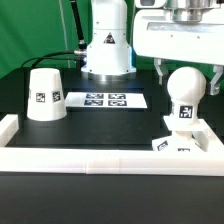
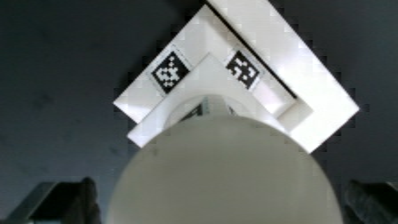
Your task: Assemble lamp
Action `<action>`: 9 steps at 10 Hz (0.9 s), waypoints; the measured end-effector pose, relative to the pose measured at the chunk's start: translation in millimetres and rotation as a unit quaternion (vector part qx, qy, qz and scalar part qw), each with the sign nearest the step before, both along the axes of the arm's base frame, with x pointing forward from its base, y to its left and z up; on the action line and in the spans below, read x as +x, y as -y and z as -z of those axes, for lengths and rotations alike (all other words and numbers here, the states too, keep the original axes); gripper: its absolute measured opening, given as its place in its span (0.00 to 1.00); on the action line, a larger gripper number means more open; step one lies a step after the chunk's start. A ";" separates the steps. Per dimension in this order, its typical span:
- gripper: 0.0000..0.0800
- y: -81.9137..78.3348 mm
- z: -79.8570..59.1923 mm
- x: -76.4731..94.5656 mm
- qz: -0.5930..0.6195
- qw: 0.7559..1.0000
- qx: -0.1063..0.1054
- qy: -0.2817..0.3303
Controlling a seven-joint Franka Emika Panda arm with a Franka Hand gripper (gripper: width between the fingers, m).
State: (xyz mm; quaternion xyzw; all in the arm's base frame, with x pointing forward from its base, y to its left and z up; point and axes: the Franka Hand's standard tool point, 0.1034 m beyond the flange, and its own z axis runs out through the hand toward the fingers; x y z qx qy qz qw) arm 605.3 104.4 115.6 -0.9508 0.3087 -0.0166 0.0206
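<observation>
The bulb [image 1: 185, 92] stands upright with its stem on the flat square base [image 1: 186, 146] at the exterior view's right, just behind the front rail. My gripper [image 1: 188, 78] is open, with one finger on each side of the round bulb head and a gap on both sides. In the wrist view the bulb [image 2: 222, 165] fills the middle, the base [image 2: 270, 72] shows beyond it with its tags, and my gripper [image 2: 222, 205] straddles the bulb with dark fingers [image 2: 64, 203] at the edges. The cone shade [image 1: 45, 95] stands alone at the exterior view's left.
The marker board [image 1: 105, 100] lies flat in the middle of the table in front of the arm's base [image 1: 106, 50]. A long white rail [image 1: 100, 158] runs along the front, and another rail [image 1: 8, 125] sits at the exterior view's left.
</observation>
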 end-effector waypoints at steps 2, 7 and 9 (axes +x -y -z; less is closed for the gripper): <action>0.87 -0.7 0.0 -0.1 -0.105 0.994 -0.004 0.003; 0.87 1.6 0.2 0.3 -0.328 0.944 -0.015 0.009; 0.87 1.8 -0.8 1.6 -0.407 0.913 -0.022 0.011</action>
